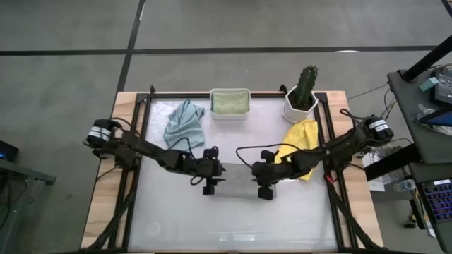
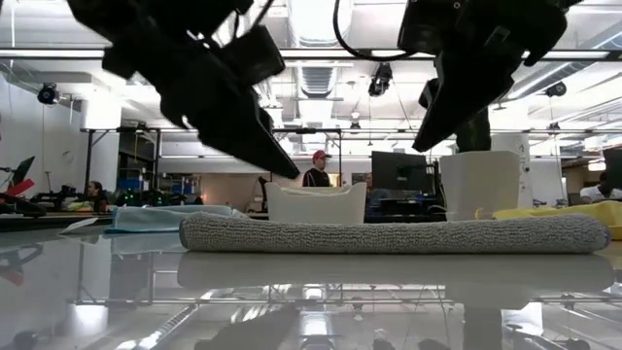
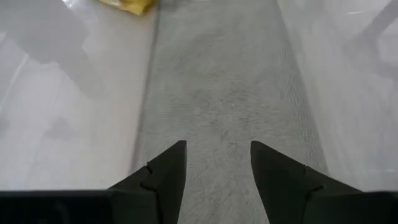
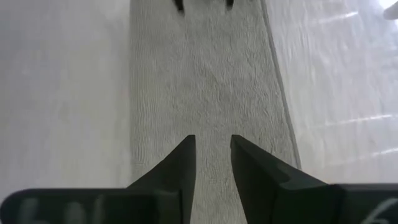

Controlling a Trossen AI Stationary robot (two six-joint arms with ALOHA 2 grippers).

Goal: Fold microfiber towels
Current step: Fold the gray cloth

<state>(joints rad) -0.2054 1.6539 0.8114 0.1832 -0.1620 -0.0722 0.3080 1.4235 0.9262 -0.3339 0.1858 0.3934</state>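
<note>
Four towels counted: grey towel (image 2: 389,234) folded into long strip at worktop (image 1: 176,212) middle, between both claws; pale blue-grey towel (image 1: 184,121) crumpled at far left; yellow towel (image 1: 299,135) bunched at far right beside potted cactus (image 1: 305,88); sage green towel (image 1: 229,102) laid in white tub (image 1: 230,114). Grey strip hardly made out in high view; seen clearly in low view and both wrist views. Left claw (image 3: 217,163) spread, raised above strip, nothing held. Right claw (image 4: 212,153) parted narrowly, raised above other end, nothing pinched.
</note>
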